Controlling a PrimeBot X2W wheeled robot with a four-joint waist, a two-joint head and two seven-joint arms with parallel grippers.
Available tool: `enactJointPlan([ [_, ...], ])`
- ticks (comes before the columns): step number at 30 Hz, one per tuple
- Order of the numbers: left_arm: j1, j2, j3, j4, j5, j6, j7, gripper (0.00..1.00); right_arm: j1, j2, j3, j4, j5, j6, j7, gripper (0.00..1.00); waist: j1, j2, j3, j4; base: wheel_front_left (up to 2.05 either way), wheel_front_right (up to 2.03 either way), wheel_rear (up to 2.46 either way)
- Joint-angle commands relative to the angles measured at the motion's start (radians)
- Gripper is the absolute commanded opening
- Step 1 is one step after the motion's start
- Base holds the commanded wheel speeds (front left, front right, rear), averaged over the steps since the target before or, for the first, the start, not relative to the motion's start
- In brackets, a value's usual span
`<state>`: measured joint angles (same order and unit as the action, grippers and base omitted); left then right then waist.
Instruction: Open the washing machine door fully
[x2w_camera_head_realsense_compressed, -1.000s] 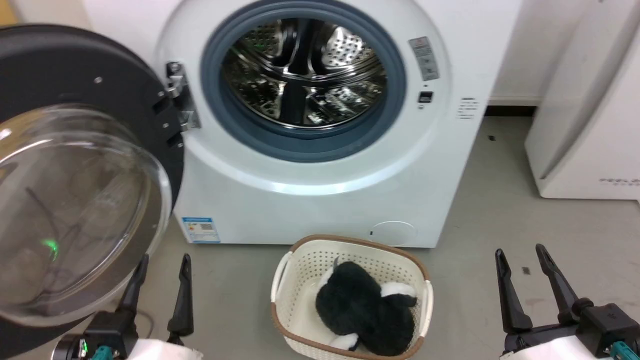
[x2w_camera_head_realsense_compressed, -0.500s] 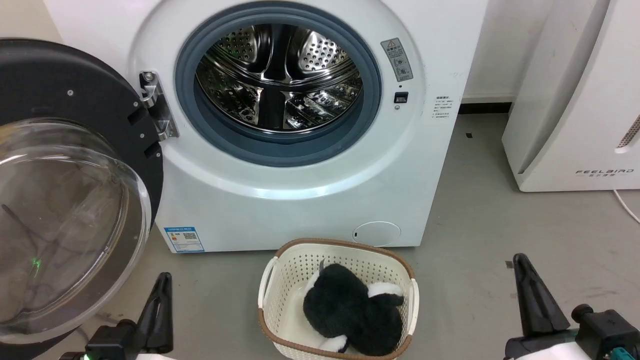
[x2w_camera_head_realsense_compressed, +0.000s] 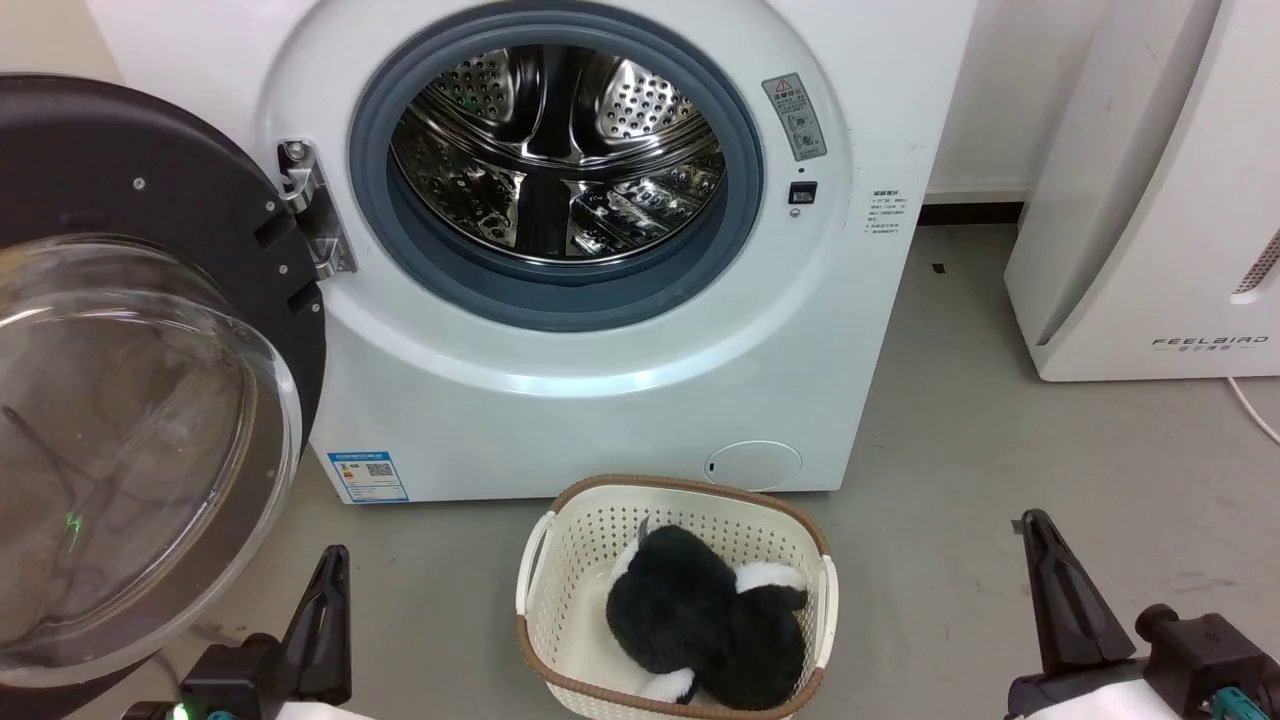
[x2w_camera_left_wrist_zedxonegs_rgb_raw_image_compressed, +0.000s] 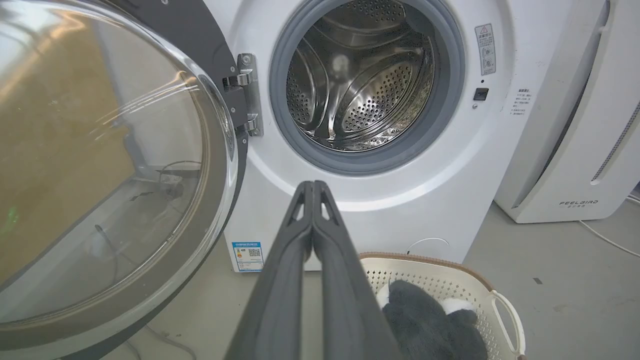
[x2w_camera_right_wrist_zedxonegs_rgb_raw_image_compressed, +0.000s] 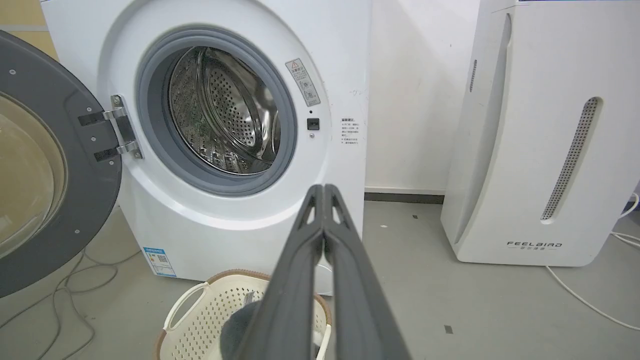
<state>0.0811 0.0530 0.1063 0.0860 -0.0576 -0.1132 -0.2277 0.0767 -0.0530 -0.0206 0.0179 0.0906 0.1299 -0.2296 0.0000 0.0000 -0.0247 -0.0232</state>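
Round glossy black glass-bowl door (x2w_camera_head_realsense_compressed: 150, 400) hangs left of white washing machine (x2w_camera_head_realsense_compressed: 600, 400). Probably heavy, glass slippery; push matte rim (x2w_camera_head_realsense_compressed: 200, 130). Left gripper (x2w_camera_left_wrist_zedxonegs_rgb_raw_image_compressed: 313, 187), right gripper (x2w_camera_right_wrist_zedxonegs_rgb_raw_image_compressed: 324, 190) pinched together, empty.

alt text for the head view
The washing machine door hangs wide open left of the white washing machine, baring the steel drum. A basket holding a black-and-white plush sits in front; the left gripper and right gripper are shut.
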Motion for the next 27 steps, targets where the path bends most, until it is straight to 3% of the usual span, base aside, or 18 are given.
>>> enactJointPlan([
  [1, -0.01, 0.0, -0.005, -0.007, 0.005, 0.007, 0.007, 0.0, -0.01, 0.0, 0.002, -0.003, -0.006, 0.0, 0.008, 0.0, 0.0, 0.0, 0.001, 0.0, 0.0, 0.0, 0.0],
  [27, -0.028, -0.001, -0.03, -0.027, 0.018, 0.033, 0.063, 0.0, -0.027, 0.001, 0.007, -0.007, -0.027, 0.0, 0.064, 0.0, 0.0, 0.0, 0.007, 0.006, 0.0, 0.0, 0.0],
])
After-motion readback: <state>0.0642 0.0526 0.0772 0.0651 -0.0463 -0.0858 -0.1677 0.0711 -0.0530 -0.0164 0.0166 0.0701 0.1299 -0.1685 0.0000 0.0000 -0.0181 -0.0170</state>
